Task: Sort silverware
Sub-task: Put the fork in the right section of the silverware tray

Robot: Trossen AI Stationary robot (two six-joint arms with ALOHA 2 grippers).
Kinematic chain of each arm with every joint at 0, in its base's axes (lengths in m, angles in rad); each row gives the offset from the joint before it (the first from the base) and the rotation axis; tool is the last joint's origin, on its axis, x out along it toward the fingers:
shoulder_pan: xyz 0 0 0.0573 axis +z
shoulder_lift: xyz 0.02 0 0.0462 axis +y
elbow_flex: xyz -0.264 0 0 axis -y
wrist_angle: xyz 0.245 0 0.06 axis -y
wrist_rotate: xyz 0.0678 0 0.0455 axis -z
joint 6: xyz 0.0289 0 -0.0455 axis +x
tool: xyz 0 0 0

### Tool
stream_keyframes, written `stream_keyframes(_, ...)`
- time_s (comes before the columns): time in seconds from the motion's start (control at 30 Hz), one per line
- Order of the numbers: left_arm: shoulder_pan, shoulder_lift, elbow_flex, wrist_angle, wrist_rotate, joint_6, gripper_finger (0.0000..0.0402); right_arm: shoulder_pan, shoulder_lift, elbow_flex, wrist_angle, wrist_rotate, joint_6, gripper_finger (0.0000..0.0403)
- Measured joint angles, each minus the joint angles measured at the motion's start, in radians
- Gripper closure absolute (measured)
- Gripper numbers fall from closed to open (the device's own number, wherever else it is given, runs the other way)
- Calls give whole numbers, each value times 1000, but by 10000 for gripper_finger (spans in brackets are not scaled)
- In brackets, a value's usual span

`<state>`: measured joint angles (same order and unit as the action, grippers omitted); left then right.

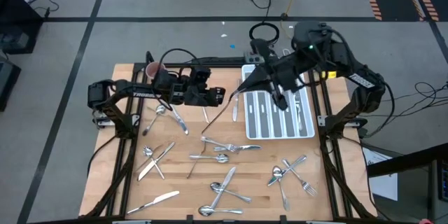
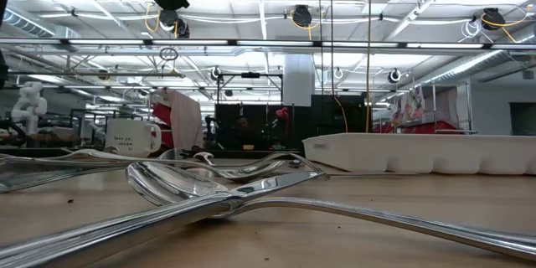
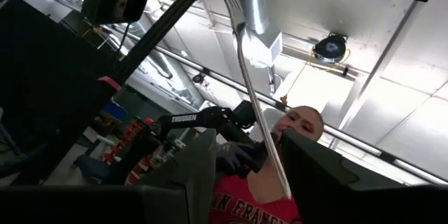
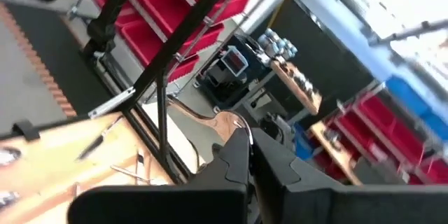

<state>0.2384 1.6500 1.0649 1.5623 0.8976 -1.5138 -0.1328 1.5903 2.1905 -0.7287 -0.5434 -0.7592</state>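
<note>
silverware | shiny, scattered flat on table | some slotted in tray
</note>
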Motion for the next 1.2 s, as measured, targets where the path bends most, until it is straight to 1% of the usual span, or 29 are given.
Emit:
stream_keyframes(0.13,11,0,0,0,3,0,235,-46,0,0,-54,-2,96,403)
stream_keyframes(0.3,21,0,0,0,17,-5,235,-93,4,-1,-137,-4,145,403)
stream_keyframes(0.53,25,0,0,0,44,-26,235,-168,4,-1,-336,-6,222,403)
stream_keyframes(0.87,24,0,0,-11,58,-28,235,-236,7,-1,-536,-11,259,403)
stream_keyframes(1.2,24,0,0,-12,86,-26,235,-277,20,0,-668,-11,268,403)
